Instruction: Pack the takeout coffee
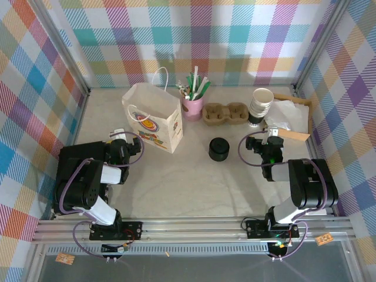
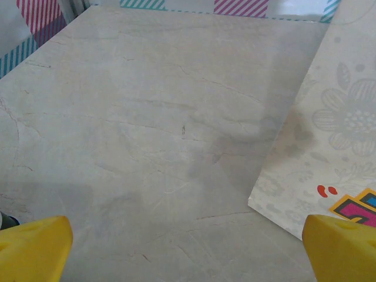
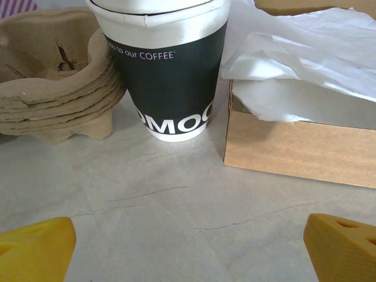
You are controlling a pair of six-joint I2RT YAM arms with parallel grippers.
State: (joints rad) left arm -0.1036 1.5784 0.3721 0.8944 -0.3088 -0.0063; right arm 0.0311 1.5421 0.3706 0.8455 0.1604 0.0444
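The yellow right fingers (image 3: 35, 249) are held wide apart, low over the pale marbled bench (image 1: 176, 188), with nothing between them. The yellow left fingers (image 2: 32, 247) are spread likewise, with the white printed paper bag (image 2: 329, 147) just beside them on their right. A squat black round lid stack (image 1: 218, 149) is set between the arms, nearer the right one. Straight ahead of the right fingers an upright, lidless stack of white paper cups with a black band (image 3: 170, 76) is seen, its long axis vertical. The takeout coffee is judged yet to be made up from that stack, so the right arm is the nearer. On the band "to our COFFEE" and part of a word, "OMOC", can be read. Brown pulp cup carriers (image 3: 59, 82) are stacked to its left, and a cardboard box (image 3: 294, 141) of white paper (image 3: 305, 59) to its right.
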